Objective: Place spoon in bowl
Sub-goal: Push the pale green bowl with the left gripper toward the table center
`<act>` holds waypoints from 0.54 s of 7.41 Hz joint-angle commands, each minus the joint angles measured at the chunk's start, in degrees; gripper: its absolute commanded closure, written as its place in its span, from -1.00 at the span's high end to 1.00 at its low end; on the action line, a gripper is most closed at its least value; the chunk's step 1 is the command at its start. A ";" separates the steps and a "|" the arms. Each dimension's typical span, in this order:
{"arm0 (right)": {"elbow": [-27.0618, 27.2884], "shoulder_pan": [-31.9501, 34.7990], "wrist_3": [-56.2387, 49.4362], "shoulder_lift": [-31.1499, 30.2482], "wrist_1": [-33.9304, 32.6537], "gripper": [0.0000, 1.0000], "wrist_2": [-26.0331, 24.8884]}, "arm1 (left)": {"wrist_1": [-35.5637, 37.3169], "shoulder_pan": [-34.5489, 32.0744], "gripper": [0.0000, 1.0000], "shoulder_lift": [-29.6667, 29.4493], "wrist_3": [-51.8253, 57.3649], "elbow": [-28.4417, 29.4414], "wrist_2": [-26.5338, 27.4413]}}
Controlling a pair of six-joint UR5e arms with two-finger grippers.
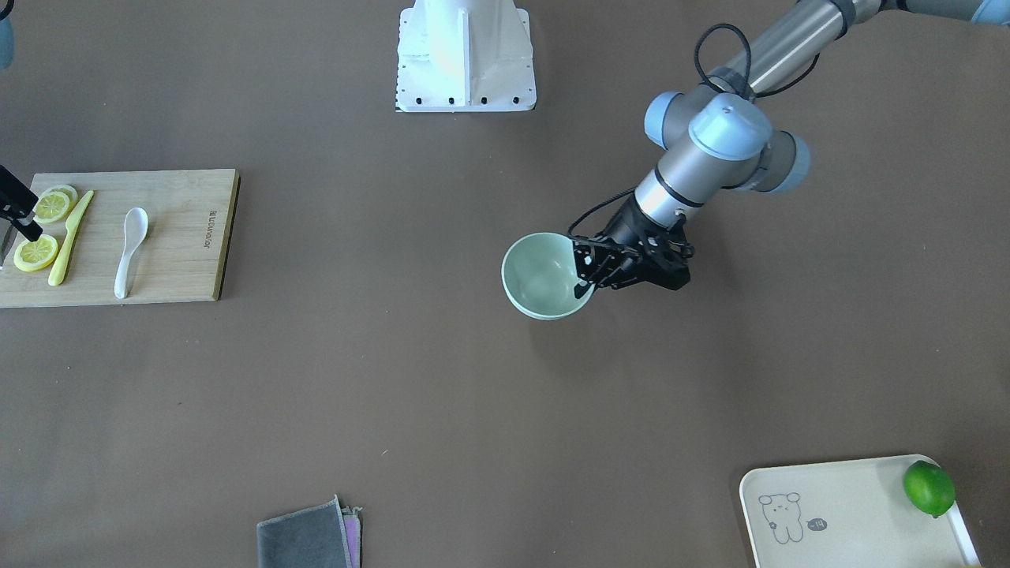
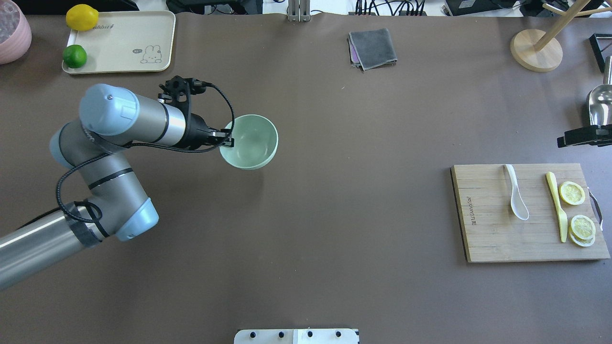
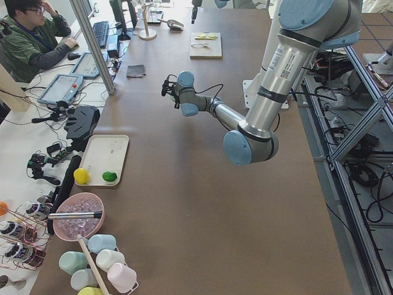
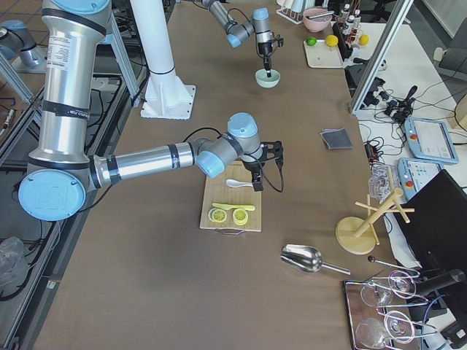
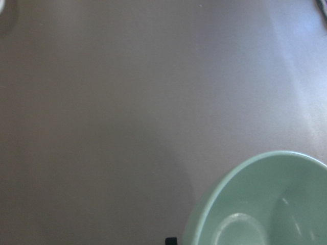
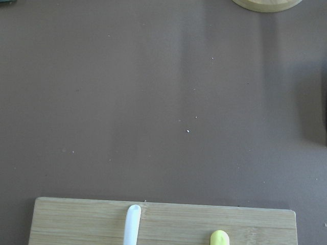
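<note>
The left gripper [image 1: 585, 282] is seen closed on the rim of the bowl [image 1: 539, 276], one finger inside and one outside. Whether the bowl is resting on the table or held just above it cannot be told. The bowl is placed near the table's middle, on the robot's left half.

The right gripper [image 2: 584, 136] is cut off at the edge of both fixed views, and how far it is open cannot be told. Nothing is seen held in it. It is hung above the far edge of the board [image 2: 492, 229].

The spoon [image 2: 515, 191] is laid flat on the board. It is found below the right gripper and off to the side toward the table's middle. Its long axis is run toward and away from the robot, with the scoop nearer the robot and the handle end farther off. The right arm is judged much the nearer to it. The bowl is well apart from it, across the table.

The spoon is white and glossy, with a deep oval scoop and a short curved handle. The bowl is round, smooth and pale green. The board is of pale, grained wood. A yellow knife [image 2: 557, 205] is laid parallel to the spoon, and lemon slices [image 2: 572, 193] are set beside that.
</note>
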 commanded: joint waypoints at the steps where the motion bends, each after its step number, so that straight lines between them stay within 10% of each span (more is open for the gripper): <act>1: -0.06 -0.09 0.00 -0.02 0.02 0.98 0.00 | 6.07 8.06 -1.00 -5.40 -3.58 -0.08 8.88; 2: -0.06 -0.09 0.00 -0.02 0.10 0.99 0.00 | 6.52 8.44 -1.00 -6.55 -3.58 1.15 9.88; 3: 0.11 -0.09 -0.35 -0.02 0.10 0.99 0.09 | 6.44 8.44 0.20 -6.56 -3.40 1.24 9.89; 4: 0.29 -0.18 -0.87 0.15 0.19 1.00 0.18 | 6.18 8.44 0.96 -6.21 -3.23 1.51 11.02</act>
